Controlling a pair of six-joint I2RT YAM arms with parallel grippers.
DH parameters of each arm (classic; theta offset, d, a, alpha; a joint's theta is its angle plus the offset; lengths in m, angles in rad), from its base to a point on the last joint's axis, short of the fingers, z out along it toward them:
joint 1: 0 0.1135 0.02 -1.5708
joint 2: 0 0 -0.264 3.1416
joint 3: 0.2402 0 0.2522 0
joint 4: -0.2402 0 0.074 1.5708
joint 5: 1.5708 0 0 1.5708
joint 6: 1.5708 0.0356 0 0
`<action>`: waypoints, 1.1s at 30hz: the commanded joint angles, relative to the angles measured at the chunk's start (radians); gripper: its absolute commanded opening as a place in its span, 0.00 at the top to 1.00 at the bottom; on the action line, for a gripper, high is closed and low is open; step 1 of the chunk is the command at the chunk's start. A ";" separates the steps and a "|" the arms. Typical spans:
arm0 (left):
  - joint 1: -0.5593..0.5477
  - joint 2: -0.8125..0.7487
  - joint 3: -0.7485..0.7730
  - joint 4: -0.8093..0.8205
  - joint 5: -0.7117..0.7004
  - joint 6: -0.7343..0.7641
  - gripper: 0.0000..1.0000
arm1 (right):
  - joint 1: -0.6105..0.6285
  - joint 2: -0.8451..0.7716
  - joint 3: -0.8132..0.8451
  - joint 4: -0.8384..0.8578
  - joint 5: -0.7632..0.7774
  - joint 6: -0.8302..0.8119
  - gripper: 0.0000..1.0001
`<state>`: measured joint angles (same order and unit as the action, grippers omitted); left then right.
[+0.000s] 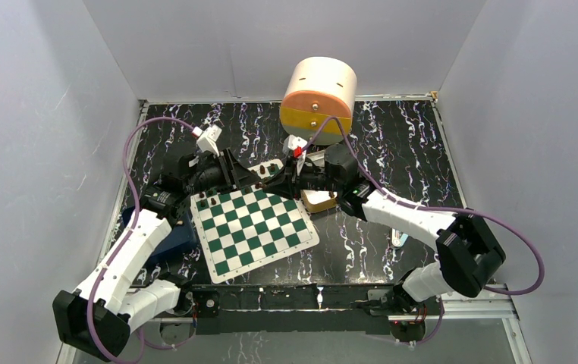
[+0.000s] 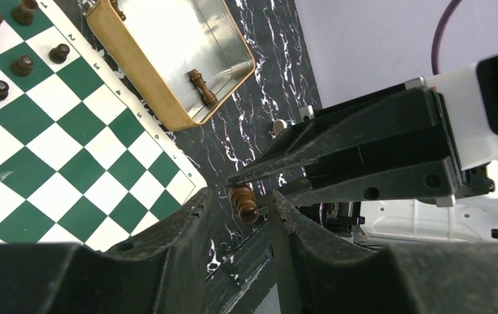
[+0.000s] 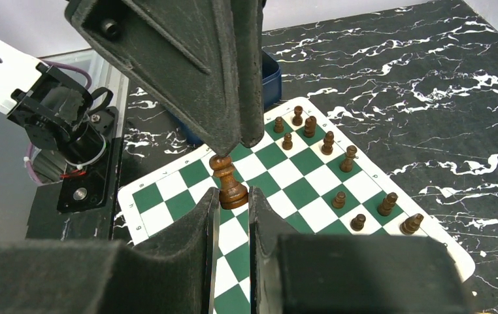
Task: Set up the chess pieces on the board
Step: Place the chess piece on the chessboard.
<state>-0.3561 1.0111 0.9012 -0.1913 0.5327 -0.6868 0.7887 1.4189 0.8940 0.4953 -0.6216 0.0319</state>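
Note:
A brown chess piece (image 3: pixel 231 188) hangs over the green-and-white board (image 3: pixel 285 183), with my right gripper (image 3: pixel 233 191) shut on its base. My left gripper (image 2: pixel 238 196) meets it from the other side. Its fingers (image 2: pixel 187 222) stand either side of the piece's head (image 2: pixel 245 204), and a gap still shows on one side. From above, both grippers (image 1: pixel 252 180) (image 1: pixel 272 184) meet over the far edge of the board (image 1: pixel 256 231). Several dark pieces (image 3: pixel 310 125) stand on the board's far rows. More pieces lie in the tan tray (image 2: pixel 125 55).
The tan tray (image 1: pixel 318 202) sits just beyond the board's far right corner. A dark blue box (image 1: pixel 168 239) lies under the left arm beside the board. A round cream, orange and yellow drum (image 1: pixel 318 98) stands at the back. White walls close in on three sides.

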 commanded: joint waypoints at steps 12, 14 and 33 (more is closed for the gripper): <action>0.001 0.008 0.024 0.018 0.075 0.000 0.66 | 0.017 0.040 0.066 0.097 0.013 0.091 0.78; 0.002 0.009 0.033 -0.004 0.061 0.017 0.61 | 0.017 0.040 0.061 0.104 0.011 0.099 0.79; 0.001 0.003 0.025 -0.015 0.085 0.015 0.84 | 0.018 0.035 0.045 0.131 0.027 0.146 0.79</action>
<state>-0.3561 1.0271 0.9058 -0.2161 0.5777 -0.6708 0.8009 1.4635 0.9127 0.5507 -0.6052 0.1547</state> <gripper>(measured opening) 0.195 0.252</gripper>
